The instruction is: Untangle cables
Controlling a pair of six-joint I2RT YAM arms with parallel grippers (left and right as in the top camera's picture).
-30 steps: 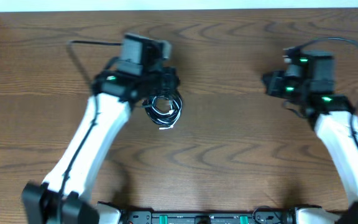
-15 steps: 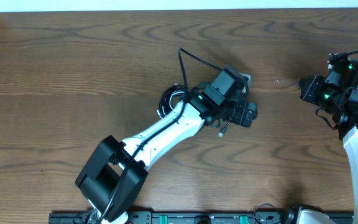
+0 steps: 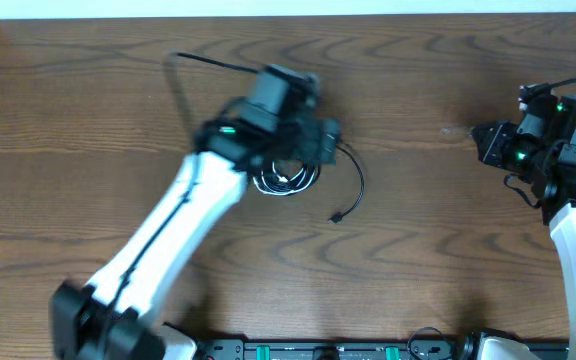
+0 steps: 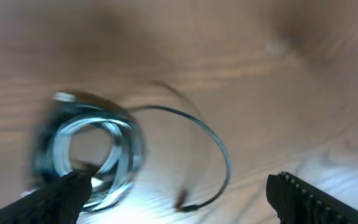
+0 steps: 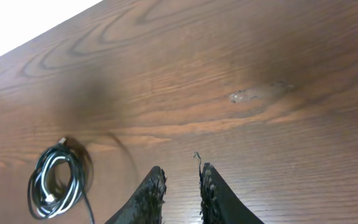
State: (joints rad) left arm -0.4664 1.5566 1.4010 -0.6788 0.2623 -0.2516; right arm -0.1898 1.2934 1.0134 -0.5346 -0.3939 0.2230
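The cables lie as a small coil (image 3: 286, 180) of black and white strands in the middle of the table. One black strand (image 3: 360, 180) arcs out to the right and ends in a small plug (image 3: 336, 217). My left gripper (image 3: 328, 140) hovers high above and to the right of the coil, open wide and empty. In the blurred left wrist view the coil (image 4: 89, 155) lies left, the loose strand (image 4: 219, 152) between the fingers, and the left gripper (image 4: 180, 183) is open. My right gripper (image 5: 180, 183) stands far right, its jaws a narrow gap apart, nothing between them. The coil (image 5: 58, 180) shows at its lower left.
The wooden table (image 3: 418, 260) runs to a white edge at the back. A pale scuff (image 5: 253, 95) marks the wood ahead of my right gripper. My left arm's thick black cord (image 3: 183, 75) loops behind it. Arm bases (image 3: 328, 350) line the front edge.
My left gripper pulled a black strand out to the right, opened and let it go, then swung back over the coil. The right gripper's jaws parted slightly.
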